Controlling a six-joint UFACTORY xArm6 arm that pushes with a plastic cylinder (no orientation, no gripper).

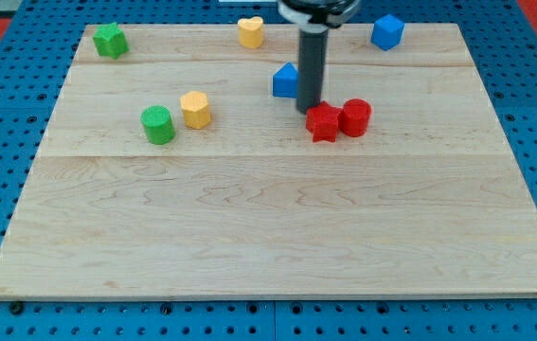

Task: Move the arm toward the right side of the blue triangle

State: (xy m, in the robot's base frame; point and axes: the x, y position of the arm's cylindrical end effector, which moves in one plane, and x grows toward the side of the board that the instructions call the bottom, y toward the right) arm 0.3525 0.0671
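Observation:
The blue triangle [285,80] lies on the wooden board, above centre. My rod comes down from the view's top, and my tip [308,106] rests on the board just right of and slightly below the blue triangle, partly covering its right edge. The tip stands against the upper left of a red star-shaped block [323,123], which touches a red cylinder [355,116] on its right.
A yellow heart [250,31] and a blue cube [387,31] lie near the top edge. A green star [110,40] is at the top left. A green cylinder [157,124] and a yellow hexagon [195,109] lie left of centre.

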